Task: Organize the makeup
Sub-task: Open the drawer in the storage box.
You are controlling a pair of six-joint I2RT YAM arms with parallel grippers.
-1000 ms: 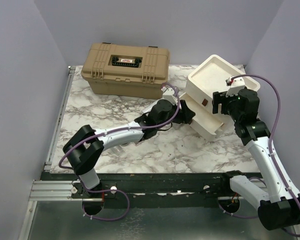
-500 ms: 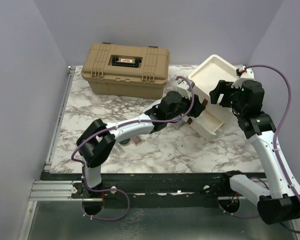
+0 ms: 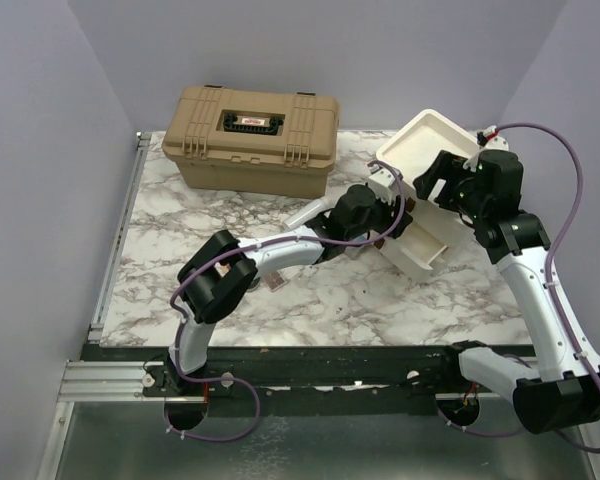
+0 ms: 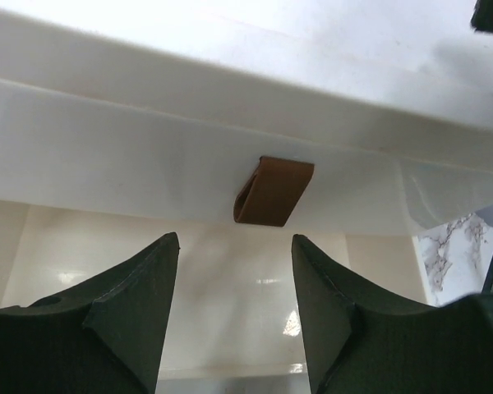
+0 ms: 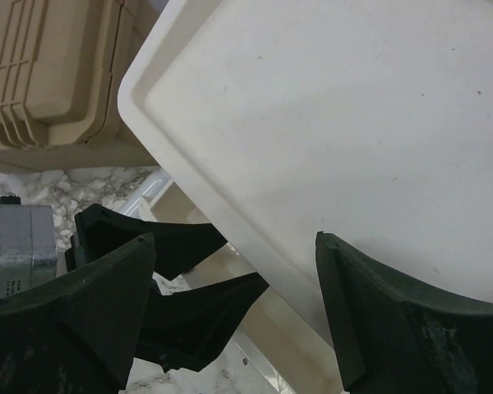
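Both jaw pairs spread, pinching nothing. Left gripper [image 4: 234, 240] faces brown drawer tab [image 4: 273, 190]; right gripper [image 5: 234, 238] hovers over white box [image 5: 353, 123]. Makeup not discernible.

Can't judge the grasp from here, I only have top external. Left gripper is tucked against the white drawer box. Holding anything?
Observer: No. On the left wrist view the left gripper is open, with nothing between its fingers.
Operator: What is it facing?
Observer: A brown pull tab on a drawer front, just above the gap between the fingers, untouched.
Operator: Right side?
Observer: On the right wrist view the right gripper is open over the top tray of the white drawer box, touching nothing.
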